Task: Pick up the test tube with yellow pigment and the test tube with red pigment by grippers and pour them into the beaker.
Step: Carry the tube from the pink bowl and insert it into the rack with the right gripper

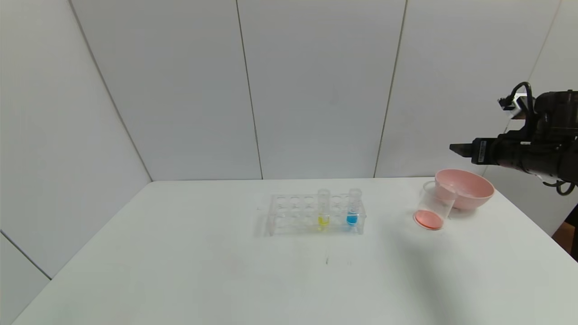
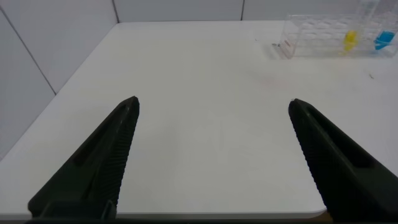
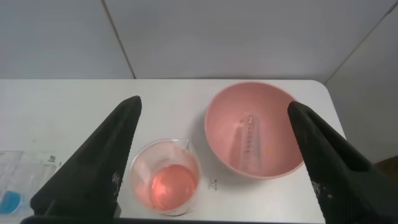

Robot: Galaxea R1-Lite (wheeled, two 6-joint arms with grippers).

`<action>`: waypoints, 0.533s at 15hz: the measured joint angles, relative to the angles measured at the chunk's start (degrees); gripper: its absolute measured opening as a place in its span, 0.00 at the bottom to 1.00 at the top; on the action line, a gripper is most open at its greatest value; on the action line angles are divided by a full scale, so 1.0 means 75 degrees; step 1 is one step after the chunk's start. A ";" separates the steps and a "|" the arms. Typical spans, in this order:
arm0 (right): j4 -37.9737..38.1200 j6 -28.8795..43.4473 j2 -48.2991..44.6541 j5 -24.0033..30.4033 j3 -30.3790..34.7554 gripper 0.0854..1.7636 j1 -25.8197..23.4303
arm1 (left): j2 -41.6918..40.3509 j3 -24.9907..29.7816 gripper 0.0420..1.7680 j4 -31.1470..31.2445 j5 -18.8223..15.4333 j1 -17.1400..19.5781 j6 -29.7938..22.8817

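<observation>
Jaws wide apart and empty, the right gripper (image 3: 214, 109) hangs above the beaker (image 3: 165, 178) and pink bowl (image 3: 255, 127), where a clear tube (image 3: 247, 142) lies, while the yellow tube (image 1: 323, 207) stands in the rack (image 1: 316, 215); the left gripper (image 2: 214, 106), also spread, hovers over the table (image 2: 199, 143).

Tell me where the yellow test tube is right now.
In the head view the yellow test tube stands upright in the clear rack at table centre, left of the blue tube.
</observation>
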 joint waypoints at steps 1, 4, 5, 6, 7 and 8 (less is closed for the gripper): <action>0.0036 0.0098 -0.0250 -0.0382 0.0210 0.95 0.0338 | 0.0000 0.0000 0.97 0.0000 0.0000 0.0000 0.0000; 0.0083 0.0645 -0.0909 -0.1625 0.0832 0.96 0.1601 | 0.0000 0.0000 0.97 0.0000 0.0000 0.0000 0.0000; 0.0094 0.0839 -0.1096 -0.2024 0.1022 0.96 0.2098 | 0.0000 0.0000 0.97 0.0000 0.0000 0.0000 0.0000; 0.0101 0.0967 -0.1239 -0.2334 0.1203 0.96 0.2565 | 0.0000 0.0000 0.97 0.0000 0.0000 0.0000 0.0000; 0.0101 0.1039 -0.1354 -0.2636 0.1395 0.96 0.3014 | 0.0000 0.0000 0.97 -0.0003 0.0000 0.0000 0.0000; 0.0098 0.1097 -0.1445 -0.2955 0.1588 0.96 0.3472 | 0.0000 0.0000 0.97 0.0000 0.0000 0.0000 0.0003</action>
